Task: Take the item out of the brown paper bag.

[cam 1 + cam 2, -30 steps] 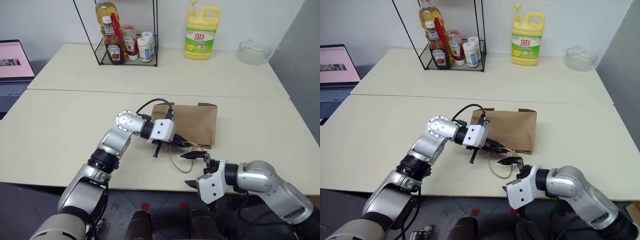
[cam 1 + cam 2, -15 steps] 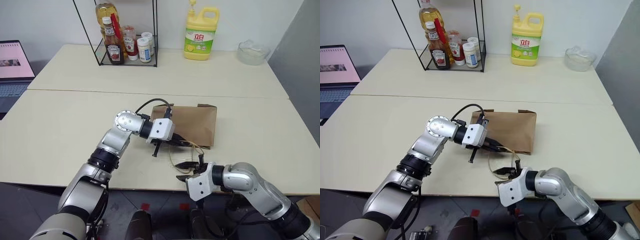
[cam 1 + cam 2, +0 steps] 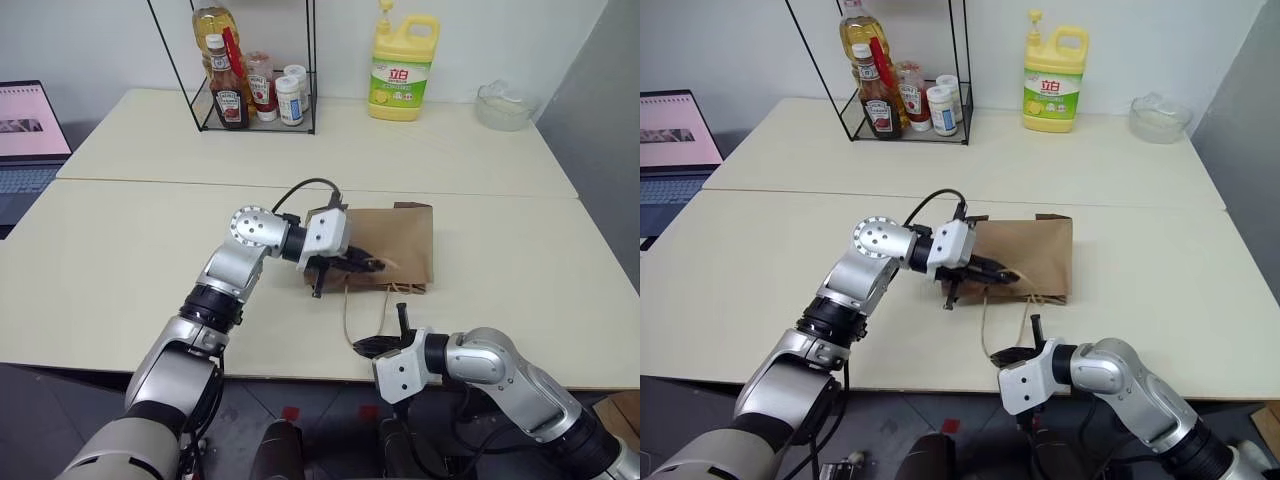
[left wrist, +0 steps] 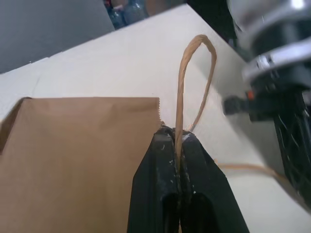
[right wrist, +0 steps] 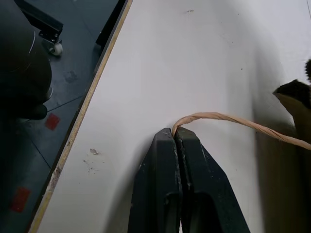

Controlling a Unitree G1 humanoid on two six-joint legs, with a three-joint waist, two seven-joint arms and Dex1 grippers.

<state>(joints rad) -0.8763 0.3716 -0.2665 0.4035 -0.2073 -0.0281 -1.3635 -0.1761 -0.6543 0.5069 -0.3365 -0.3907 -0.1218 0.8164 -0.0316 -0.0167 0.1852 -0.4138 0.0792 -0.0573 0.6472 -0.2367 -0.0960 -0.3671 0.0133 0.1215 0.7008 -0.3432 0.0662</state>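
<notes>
Two end effectors clamped on cord handles, left [image 4: 178,145] at the brown paper bag [image 3: 395,245] mouth, right [image 5: 175,138] near the tabletop [image 3: 120,270] edge.

The brown paper bag [image 3: 392,245] lies flat on the pale worktop [image 3: 120,250], its mouth toward the near edge. Its two thin tan cord handles [image 3: 347,310] loop out from the mouth, each pinched in a black tool.

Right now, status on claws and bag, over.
Left claw shut on one cord handle. Right claw shut on other handle. Brown paper bag flat on table, item unseen. Nothing blocking.
</notes>
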